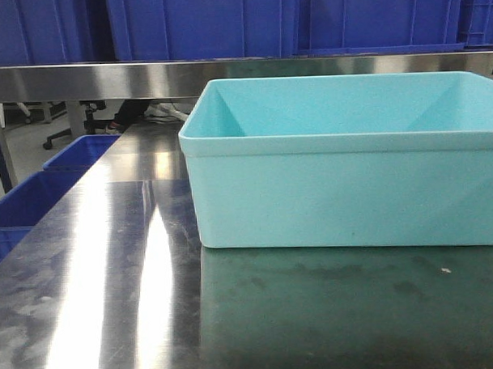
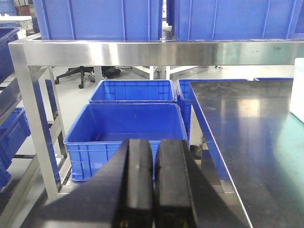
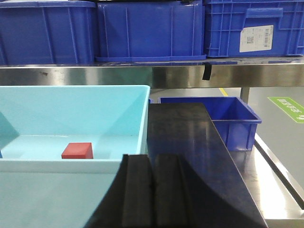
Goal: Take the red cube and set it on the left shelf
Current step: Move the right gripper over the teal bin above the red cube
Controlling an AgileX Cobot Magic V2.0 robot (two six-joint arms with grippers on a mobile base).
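Nothing of my task is done yet. The red cube (image 3: 77, 150) lies unheld on the floor of the turquoise tub (image 3: 133, 118) on the bench (image 3: 180, 142). My right tool (image 3: 153, 164) and left tool (image 2: 154, 147) are both clenched on nothing. Picking, carrying and placing on the left shelf (image 2: 142, 52) remain. The white label (image 3: 255, 38) on a blue crate (image 3: 223, 33) is too small to read.

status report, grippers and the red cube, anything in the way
Left gripper shut, empty. Right gripper shut, empty. Red cube lying in turquoise tub, untouched. Tub's near wall between right gripper and cube.
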